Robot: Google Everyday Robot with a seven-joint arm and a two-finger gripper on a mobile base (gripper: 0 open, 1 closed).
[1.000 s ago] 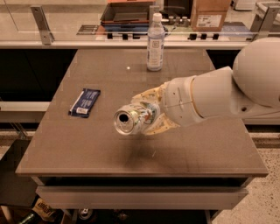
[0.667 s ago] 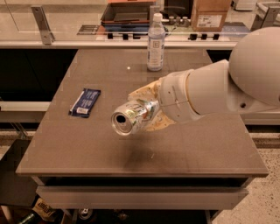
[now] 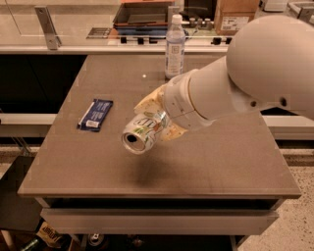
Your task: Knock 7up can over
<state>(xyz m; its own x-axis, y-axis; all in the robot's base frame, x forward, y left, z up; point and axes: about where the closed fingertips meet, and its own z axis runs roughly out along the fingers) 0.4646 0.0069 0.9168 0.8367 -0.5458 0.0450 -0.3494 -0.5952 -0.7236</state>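
The 7up can (image 3: 141, 131) is silver-white with green markings. It lies on its side in the air above the middle of the brown table (image 3: 235, 162), its round end facing me and its shadow on the tabletop below. My gripper (image 3: 156, 121) is shut on the can, with one beige finger (image 3: 151, 104) above it and the other to its right. The large white arm (image 3: 265, 68) reaches in from the right.
A clear plastic bottle with a white label (image 3: 174, 46) stands upright at the table's far edge. A dark blue snack packet (image 3: 95, 114) lies flat on the left. A counter with a tray (image 3: 142, 14) and boxes runs behind the table.
The arm has swung further left over the table, and the held can has shifted slightly left with it. The bottle and packet have not moved.
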